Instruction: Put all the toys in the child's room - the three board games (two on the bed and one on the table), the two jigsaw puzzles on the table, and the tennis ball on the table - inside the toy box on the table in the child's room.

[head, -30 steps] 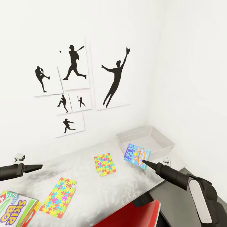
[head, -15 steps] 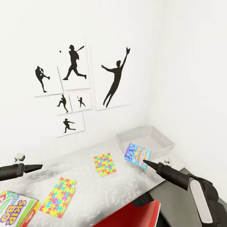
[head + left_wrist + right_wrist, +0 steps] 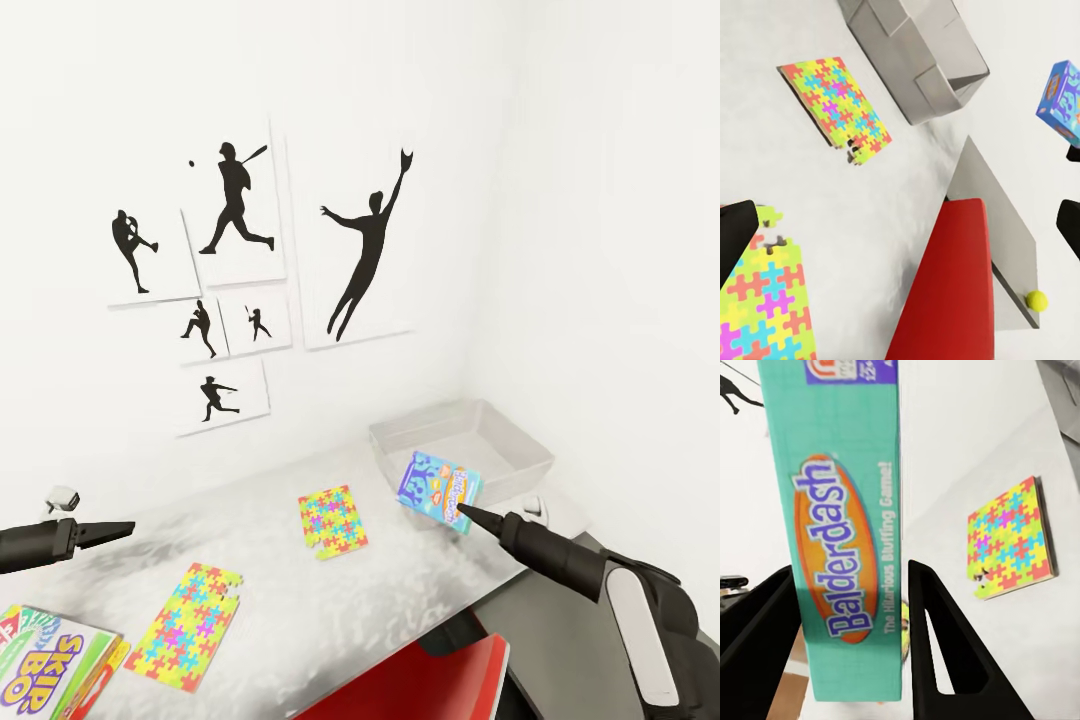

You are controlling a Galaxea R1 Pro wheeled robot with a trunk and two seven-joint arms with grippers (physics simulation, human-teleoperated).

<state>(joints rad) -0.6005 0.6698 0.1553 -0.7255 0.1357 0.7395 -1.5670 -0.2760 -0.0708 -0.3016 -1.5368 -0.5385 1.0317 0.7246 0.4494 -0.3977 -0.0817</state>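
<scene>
the board game (image 3: 439, 490) in the black right hand (image 3: 466, 512) has a blue cover with orange patches and a teal edge bearing an orange oval. both jigsaw puzzles (image 3: 333, 520) are yellow, pink, blue and green. the toy box (image 3: 462, 448) is light grey, the bench (image 3: 270, 560) pale and mottled. the tennis ball (image 3: 1036, 301) is yellow-green. something red (image 3: 420, 685), perhaps a chair, sits below.

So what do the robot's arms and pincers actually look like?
Both arms are matte black and taper to slim, pointed tips. The right arm carries a long white panel on its bulky segment. The right gripper has two flat, black, wedge-shaped fingers. A small white-grey fitting sits by the left gripper.
</scene>
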